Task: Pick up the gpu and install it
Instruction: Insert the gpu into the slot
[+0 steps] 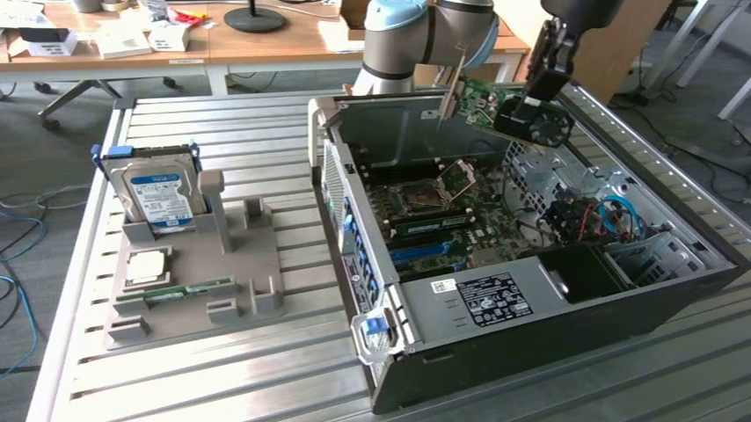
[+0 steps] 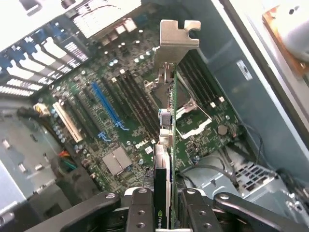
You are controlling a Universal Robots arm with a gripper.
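Observation:
My gripper (image 1: 530,112) is shut on the gpu (image 1: 484,99), a thin green circuit card with a silver end bracket (image 1: 449,91). It hangs in the air above the far side of the open computer case (image 1: 528,347). In the wrist view the gpu (image 2: 170,121) shows edge-on between my fingers (image 2: 140,212), its bracket (image 2: 176,41) pointing away from me. Below it lies the motherboard (image 2: 120,121) with its blue expansion slot (image 2: 106,104) and the cpu socket (image 2: 193,118). The card touches nothing in the case.
At the exterior view's left a grey holder (image 1: 193,281) carries the silver hard drive (image 1: 158,198), a cpu chip (image 1: 147,264) and a green memory stick (image 1: 188,290). Cables (image 1: 599,220) crowd the case's right bay. Desks stand behind the slatted table (image 1: 235,378).

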